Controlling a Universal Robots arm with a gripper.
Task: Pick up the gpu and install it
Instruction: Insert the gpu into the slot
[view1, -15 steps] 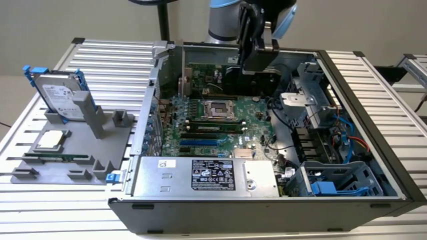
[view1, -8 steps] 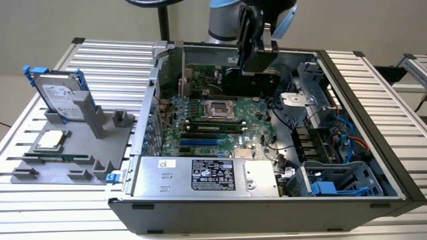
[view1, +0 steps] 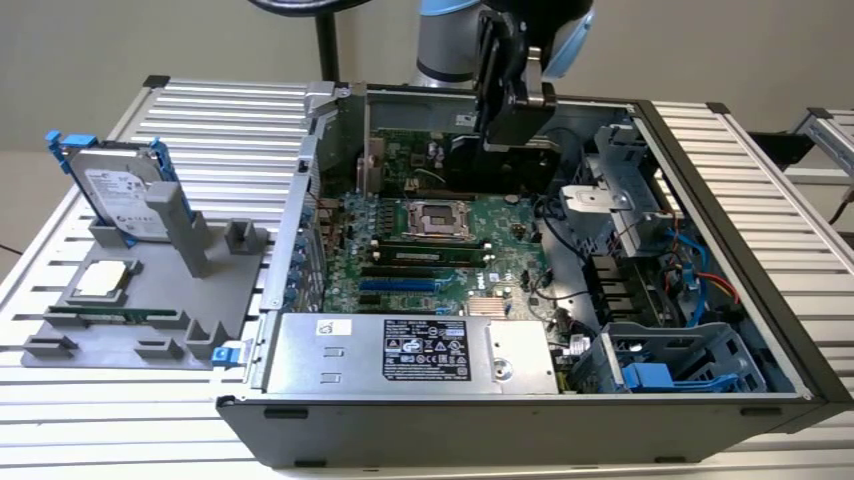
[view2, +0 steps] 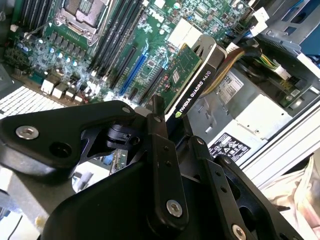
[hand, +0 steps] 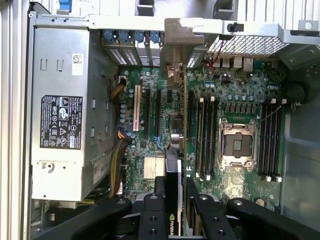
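The pincer (hand: 176, 200) is clamped on the gpu (hand: 175, 162), the card held edge-on between its fingers (hand: 151, 215); directly beneath the pincer lies the green motherboard (hand: 240, 95) inside the open computer case (view1: 727, 190), the grey power supply (hand: 60, 110) off to one side beyond it

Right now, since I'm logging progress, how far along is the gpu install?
Done: pickup, the gripper is shut on the gpu. In hand: the card hangs over the expansion slots of the motherboard inside the computer case. Left: seating; in the second wrist view it appears to sit above the slots, not pushed in.
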